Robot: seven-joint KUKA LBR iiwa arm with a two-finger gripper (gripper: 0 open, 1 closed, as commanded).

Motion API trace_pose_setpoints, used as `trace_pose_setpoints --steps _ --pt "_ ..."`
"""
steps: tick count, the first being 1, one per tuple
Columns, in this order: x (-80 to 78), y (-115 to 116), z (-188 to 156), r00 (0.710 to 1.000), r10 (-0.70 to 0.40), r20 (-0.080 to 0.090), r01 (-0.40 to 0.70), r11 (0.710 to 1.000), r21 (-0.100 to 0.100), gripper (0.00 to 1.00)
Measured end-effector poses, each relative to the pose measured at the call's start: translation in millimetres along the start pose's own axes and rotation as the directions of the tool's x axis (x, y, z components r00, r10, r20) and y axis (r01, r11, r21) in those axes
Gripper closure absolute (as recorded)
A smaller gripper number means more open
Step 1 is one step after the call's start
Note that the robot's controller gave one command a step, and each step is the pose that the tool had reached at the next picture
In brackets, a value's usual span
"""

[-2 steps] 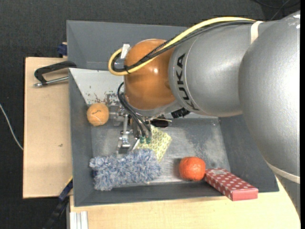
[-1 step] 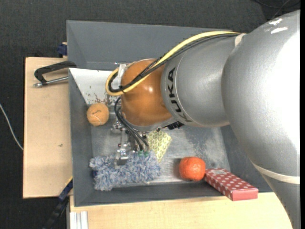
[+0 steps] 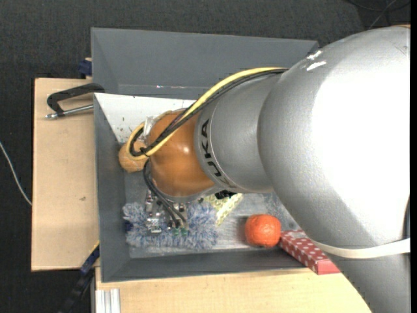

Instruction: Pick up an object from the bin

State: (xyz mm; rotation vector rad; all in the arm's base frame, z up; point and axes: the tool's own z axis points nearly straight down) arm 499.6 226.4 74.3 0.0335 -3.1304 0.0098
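Grey bin (image 3: 195,57) holds shaggy blue cloth (image 3: 199,238), orange ball (image 3: 262,230), red dotted box (image 3: 309,253), perhaps a bun (image 3: 129,159).

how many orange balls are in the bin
1. The orange ball lies at the lower edge of the bin, between the blue fuzzy cloth and the red dotted box. The arm may hide others.

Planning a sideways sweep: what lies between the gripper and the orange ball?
Camera view: fuzzy blue cloth, a pale yellowish thing, then bare floor before the orange ball.
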Motion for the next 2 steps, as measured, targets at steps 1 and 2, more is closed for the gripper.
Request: trace_pose_setpoints --steps 1,2 --pt "0.0 -0.1 0.0 1.0 0.0 0.0 0.0 1.0 0.0 1.0" --pt "-11.9 -2.4 -129.0 0.998 0.054 0.013 -0.054 0.999 -0.009 1.0"
